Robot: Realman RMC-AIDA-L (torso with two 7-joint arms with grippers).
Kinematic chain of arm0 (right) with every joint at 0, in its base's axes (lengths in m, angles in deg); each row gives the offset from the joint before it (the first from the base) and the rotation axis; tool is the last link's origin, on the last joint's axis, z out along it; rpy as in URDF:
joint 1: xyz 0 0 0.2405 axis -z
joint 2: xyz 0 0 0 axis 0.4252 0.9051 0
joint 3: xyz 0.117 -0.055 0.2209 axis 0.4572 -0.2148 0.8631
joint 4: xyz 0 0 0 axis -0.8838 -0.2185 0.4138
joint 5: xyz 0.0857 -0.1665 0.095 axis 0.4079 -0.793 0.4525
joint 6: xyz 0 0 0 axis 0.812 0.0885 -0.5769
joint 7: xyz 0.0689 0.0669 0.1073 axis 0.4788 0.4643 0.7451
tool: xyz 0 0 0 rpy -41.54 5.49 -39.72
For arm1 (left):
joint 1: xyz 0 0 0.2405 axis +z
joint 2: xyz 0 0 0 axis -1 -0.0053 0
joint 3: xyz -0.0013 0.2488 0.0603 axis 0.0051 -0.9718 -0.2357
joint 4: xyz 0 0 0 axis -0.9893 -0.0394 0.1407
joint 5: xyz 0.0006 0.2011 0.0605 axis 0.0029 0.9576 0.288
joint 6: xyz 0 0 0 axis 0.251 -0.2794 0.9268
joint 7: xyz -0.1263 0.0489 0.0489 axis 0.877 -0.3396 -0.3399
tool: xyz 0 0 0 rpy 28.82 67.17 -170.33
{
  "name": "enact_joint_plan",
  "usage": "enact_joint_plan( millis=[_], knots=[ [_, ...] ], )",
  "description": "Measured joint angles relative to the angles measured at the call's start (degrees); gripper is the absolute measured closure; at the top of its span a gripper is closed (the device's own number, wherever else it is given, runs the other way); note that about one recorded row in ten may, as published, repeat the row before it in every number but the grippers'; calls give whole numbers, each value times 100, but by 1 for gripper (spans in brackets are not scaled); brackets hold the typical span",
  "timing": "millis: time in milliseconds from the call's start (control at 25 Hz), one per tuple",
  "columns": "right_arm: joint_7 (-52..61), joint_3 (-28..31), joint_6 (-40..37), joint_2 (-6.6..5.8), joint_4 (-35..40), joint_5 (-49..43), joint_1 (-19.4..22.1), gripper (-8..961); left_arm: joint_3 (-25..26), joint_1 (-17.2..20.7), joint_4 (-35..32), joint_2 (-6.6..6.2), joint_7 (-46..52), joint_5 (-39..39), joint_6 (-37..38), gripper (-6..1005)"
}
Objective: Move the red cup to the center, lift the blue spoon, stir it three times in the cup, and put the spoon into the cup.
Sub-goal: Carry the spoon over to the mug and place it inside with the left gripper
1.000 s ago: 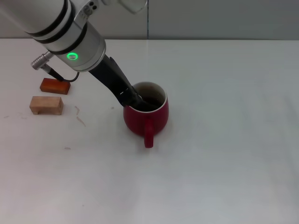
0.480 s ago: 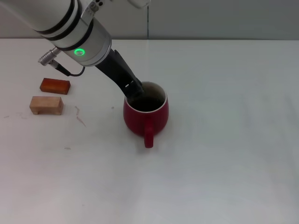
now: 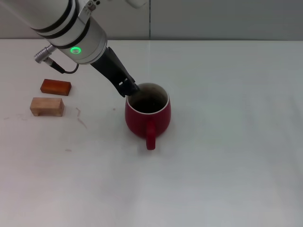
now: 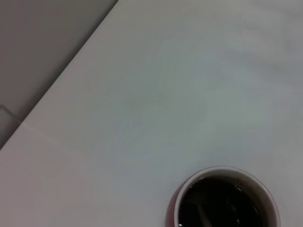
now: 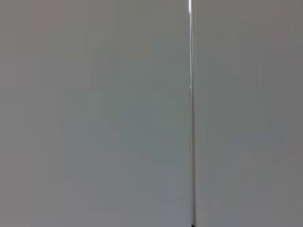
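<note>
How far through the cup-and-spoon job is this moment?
The red cup stands mid-table, handle toward the robot, so the move looks done. No spoon lies on the table; a slim pale shape shows inside the cup in the left wrist view, possibly the spoon. The left end effector sits at the cup's rim, outside it. Little seems left. The right arm is out of sight.

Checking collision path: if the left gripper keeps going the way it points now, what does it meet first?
Probably the red cup: the left gripper slants down at its near rim, likely entering the dark inside. Depth is unclear.
</note>
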Motion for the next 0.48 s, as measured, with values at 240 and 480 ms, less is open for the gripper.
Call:
enact_joint_plan(
  millis=[240, 480],
  knots=[
    [-2, 0, 0, -1, 0, 0, -1, 393, 0, 3, -45, -2, 0, 20, 112, 833],
    [-3, 0, 0, -1, 0, 0, 10, 394, -4, 7, -153, -9, 0, 172, 253, 834]
  ],
)
